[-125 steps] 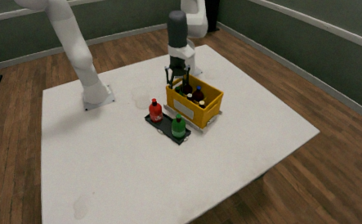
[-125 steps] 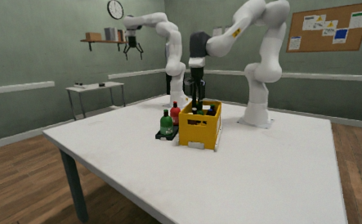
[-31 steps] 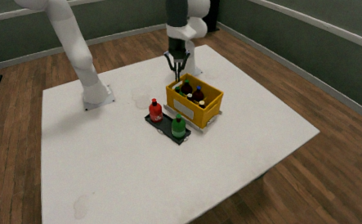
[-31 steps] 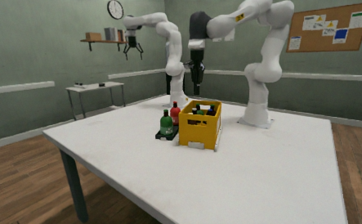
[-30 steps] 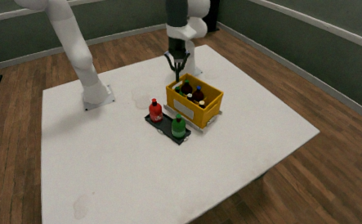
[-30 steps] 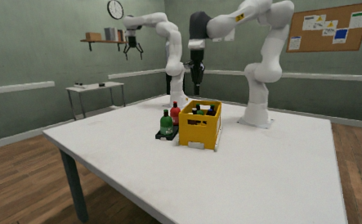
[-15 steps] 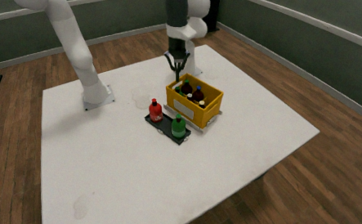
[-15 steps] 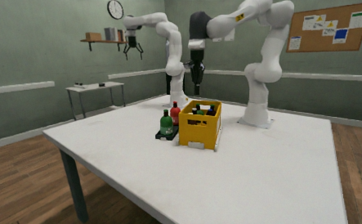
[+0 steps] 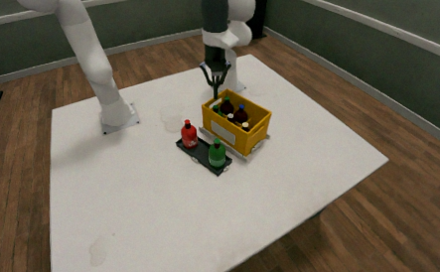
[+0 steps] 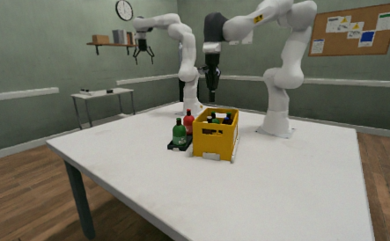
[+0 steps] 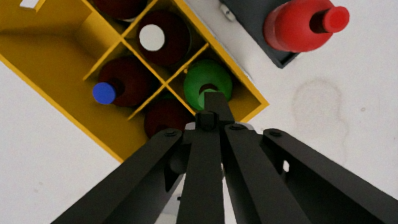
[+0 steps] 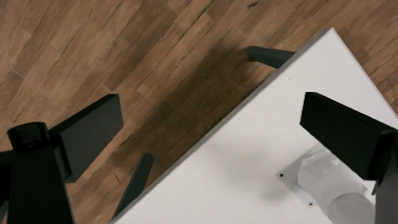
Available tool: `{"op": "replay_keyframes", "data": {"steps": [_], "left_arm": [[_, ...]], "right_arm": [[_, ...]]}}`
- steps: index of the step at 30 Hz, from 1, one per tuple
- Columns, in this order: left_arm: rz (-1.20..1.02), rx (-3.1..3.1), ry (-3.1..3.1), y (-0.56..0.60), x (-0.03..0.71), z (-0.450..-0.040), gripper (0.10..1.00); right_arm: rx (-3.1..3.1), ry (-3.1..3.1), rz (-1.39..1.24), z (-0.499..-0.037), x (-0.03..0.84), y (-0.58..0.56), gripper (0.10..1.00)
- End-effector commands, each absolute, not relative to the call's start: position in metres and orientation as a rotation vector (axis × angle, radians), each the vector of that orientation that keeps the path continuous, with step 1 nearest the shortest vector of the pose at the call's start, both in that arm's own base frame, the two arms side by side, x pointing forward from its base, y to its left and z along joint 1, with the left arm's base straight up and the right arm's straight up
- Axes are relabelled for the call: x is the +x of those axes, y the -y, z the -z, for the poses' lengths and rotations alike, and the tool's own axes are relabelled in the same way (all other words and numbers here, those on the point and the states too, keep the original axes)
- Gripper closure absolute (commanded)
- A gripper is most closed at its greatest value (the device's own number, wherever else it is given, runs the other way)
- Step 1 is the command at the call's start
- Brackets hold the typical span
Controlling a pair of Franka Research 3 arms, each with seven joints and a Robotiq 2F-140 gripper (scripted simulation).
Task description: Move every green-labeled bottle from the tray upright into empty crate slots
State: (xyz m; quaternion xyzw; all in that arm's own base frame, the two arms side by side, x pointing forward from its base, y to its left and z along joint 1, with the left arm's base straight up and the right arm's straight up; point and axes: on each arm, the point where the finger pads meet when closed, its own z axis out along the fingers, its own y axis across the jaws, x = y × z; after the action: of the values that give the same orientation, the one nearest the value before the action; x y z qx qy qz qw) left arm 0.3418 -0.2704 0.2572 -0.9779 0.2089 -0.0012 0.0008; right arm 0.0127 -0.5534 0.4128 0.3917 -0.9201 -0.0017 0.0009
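A green bottle point(image 9: 218, 156) point(image 10: 179, 135) and a red bottle point(image 9: 189, 137) point(image 10: 188, 126) point(image 11: 295, 25) stand upright on the black tray point(image 9: 204, 151) point(image 11: 252, 25). The yellow crate point(image 9: 256, 141) point(image 10: 214, 146) point(image 11: 55, 45) sits level beside it. A green bottle point(image 11: 207, 77) stands in its corner slot, its cap partly hidden by fingers. Dark bottles with a white cap point(image 11: 151, 37) and a blue cap point(image 11: 104, 93) stand in other slots. My left gripper point(image 9: 216, 96) point(image 10: 212, 98) point(image 11: 213, 107) is shut and empty above that corner. My right gripper point(image 10: 144, 62) point(image 12: 211, 109) is open and empty, high away from the crate.
Another dark bottle point(image 11: 167, 117) stands beside the corner green one, its cap hidden in the left wrist view. One more dark bottle point(image 11: 120, 7) shows at that view's top edge. The crate rests in a pale low holder point(image 9: 246, 157) close to the tray.
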Motion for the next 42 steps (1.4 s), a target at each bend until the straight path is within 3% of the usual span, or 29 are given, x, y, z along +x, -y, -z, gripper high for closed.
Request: {"op": "replay_keyframes", "data": {"steps": [1, 23, 32, 33, 42], "left_arm": [[0.0, -3.072, -0.658, 0.272, 0.344, -0.259, 0.999], [-0.001, -3.073, -0.659, 0.357, 0.508, -0.262, 0.999], [0.0, -3.072, -0.657, 0.362, 0.522, -0.258, 0.999], [0.0, -3.072, -0.657, 0.362, 0.522, -0.258, 0.656], [0.0, -3.072, -0.657, 0.362, 0.522, -0.258, 0.656]], "right_arm": [[1.236, 2.888, 0.0, -0.413, 0.013, 0.554, 0.098], [1.236, 2.888, 0.0, -0.413, 0.013, 0.554, 0.098], [1.236, 2.888, 0.0, -0.413, 0.013, 0.554, 0.098], [1.236, 2.888, 0.0, -0.413, 0.013, 0.554, 0.098], [1.236, 2.888, 0.0, -0.413, 0.013, 0.554, 0.098]]}}
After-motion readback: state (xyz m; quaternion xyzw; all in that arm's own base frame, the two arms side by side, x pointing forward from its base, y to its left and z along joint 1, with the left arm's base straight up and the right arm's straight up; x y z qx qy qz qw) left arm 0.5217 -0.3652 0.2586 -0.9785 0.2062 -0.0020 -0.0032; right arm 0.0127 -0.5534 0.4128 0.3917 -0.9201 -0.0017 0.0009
